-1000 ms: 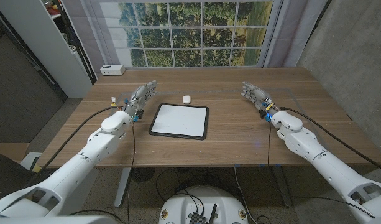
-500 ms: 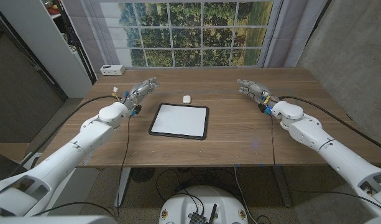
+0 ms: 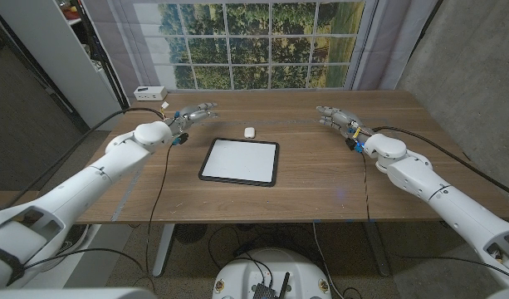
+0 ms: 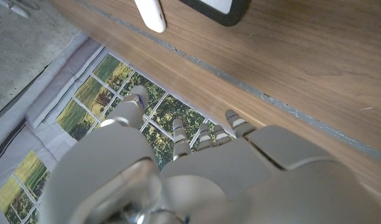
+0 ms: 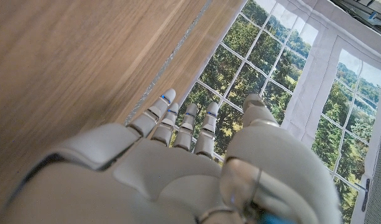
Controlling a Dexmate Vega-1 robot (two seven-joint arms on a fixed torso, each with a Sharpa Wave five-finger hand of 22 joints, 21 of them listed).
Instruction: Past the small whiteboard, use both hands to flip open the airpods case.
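A small white airpods case [image 3: 248, 131] lies shut on the wooden table [image 3: 320, 174], just beyond the far edge of the small whiteboard [image 3: 240, 160]. In the left wrist view the case [image 4: 151, 14] and a corner of the whiteboard [image 4: 219, 7] appear ahead of my left hand [image 4: 178, 174]. My left hand [image 3: 192, 115] hovers left of the case with its fingers spread toward it, holding nothing. My right hand [image 3: 338, 119] is well right of the case, fingers apart and empty. The right wrist view has my right hand [image 5: 178, 168] over bare wood.
A white box [image 3: 149, 93] sits at the table's far left corner. A window backdrop [image 3: 258, 41] hangs behind the table. A white shelf [image 3: 34, 66] stands to the left. Black cables [image 3: 146, 199] trail along both arms.
My left hand has swung farther back and toward the case, its fingers now pointing right. My right hand has shifted back and slightly inward. The case and whiteboard have not moved.
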